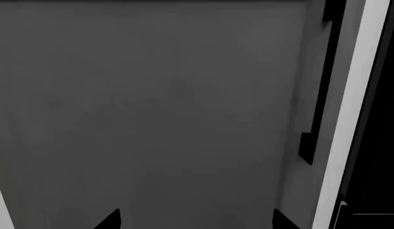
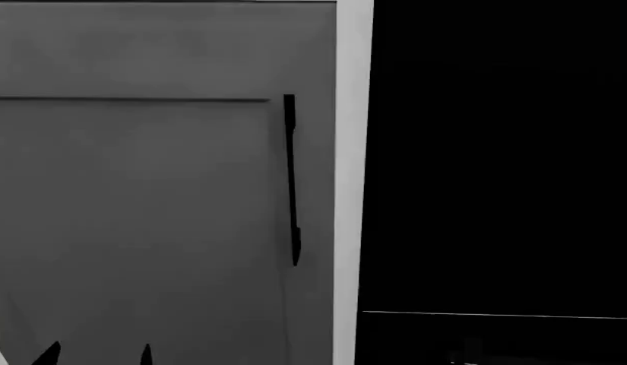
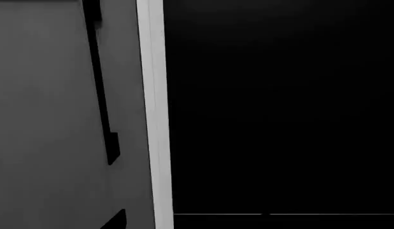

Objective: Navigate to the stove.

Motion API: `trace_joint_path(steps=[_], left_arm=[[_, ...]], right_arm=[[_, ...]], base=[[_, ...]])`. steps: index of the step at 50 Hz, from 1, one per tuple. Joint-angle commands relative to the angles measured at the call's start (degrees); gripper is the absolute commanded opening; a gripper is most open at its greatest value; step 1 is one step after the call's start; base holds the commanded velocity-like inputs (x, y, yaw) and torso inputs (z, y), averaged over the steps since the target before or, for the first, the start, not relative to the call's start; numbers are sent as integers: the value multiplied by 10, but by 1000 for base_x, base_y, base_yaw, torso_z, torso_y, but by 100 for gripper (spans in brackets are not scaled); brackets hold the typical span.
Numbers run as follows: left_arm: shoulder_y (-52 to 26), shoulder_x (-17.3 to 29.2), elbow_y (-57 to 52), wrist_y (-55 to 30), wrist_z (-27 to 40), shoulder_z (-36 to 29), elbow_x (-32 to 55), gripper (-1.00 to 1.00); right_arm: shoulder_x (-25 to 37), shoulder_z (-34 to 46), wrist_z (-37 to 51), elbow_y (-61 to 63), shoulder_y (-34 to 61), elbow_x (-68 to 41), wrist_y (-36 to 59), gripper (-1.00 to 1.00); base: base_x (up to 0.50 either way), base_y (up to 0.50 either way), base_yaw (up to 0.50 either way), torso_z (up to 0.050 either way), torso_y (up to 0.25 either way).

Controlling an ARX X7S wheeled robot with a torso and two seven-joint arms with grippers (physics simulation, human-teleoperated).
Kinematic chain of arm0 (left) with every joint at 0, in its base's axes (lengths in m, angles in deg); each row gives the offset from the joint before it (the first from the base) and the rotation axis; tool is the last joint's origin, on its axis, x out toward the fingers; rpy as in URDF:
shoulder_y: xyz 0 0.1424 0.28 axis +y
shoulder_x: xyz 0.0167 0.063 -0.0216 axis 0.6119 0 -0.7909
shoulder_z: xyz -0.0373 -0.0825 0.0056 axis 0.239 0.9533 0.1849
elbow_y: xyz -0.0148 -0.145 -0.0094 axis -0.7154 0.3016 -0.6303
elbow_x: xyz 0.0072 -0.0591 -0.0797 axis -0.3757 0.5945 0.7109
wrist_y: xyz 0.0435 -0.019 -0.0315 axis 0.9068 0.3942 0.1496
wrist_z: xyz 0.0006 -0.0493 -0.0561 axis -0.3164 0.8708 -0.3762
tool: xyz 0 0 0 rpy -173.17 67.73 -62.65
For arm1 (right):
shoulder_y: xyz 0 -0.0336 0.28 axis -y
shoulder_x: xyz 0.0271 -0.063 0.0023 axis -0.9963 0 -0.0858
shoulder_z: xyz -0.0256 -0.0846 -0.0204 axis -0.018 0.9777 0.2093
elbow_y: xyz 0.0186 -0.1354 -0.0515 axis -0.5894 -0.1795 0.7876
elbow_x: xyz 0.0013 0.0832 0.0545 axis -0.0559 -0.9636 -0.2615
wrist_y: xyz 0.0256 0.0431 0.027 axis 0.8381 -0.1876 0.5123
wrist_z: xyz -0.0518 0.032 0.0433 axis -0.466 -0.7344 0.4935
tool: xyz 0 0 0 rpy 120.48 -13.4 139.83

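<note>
- Straight ahead, filling the 9 o'clock half of the head view: grey cabinet door point(image 2: 140, 213), flat, with a thin horizontal groove high up.
- Near its 3 o'clock edge: black bar handle point(image 2: 291, 179), upright and slim.
- Just beside that, toward 3 o'clock: pale vertical strip point(image 2: 354, 182), running the full height.
- Beyond the strip, filling the 3 o'clock half: black appliance front point(image 2: 506, 152), plain, crossed by one thin pale horizontal line low down.
- Stove: cannot be told apart in any view; no cooktop rings or oven window visible.
- At 7 o'clock in the head view: left gripper point(image 2: 95, 356), two dark fingertips point(image 1: 111, 220) spread well apart, nothing between them, close to the cabinet door.
- Right gripper point(image 3: 115, 220): only one dark tip visible in its wrist view, near the strip; width of opening cannot be told.
</note>
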Motion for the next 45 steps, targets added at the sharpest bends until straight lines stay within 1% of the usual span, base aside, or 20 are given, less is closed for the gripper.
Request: trace_joint_path(steps=[1,2,4,9,11,13,23,45], left_arm=[[1,9,-2,0,10,-10,9,100],[6,11,-12,-4,15,-14,10,100],[-5,15,-3,-8,20,-20,15,100],[-20,21,10,-13,30,-31,23,100],[-27,24,20,-11,31,-34,27,100],[-20,29,11,2,18,-37,43,100],[-31,35,21,2,36,-46,47,100],[-33,52,23,7,51,-65,62,100]], right_arm=[[12,16,16,0,-1,-12,-1,100],[16,19,19,-3,1,-10,-1,100],[20,21,20,-4,8,-17,10,100],[27,32,33,-27,27,-12,4,100],[29,38,37,-36,34,-8,4,100],[32,40,40,-41,35,-8,-1,100],[42,52,53,-45,41,-5,-9,100],[53,70,73,-49,42,-14,-9,100]], base=[[0,0,0,0,0],[0,0,0,0,0],[0,0,0,0,0],[0,0,0,0,0],[0,0,0,0,0],[0,0,0,0,0],[0,0,0,49,0],[0,0,0,50,0]])
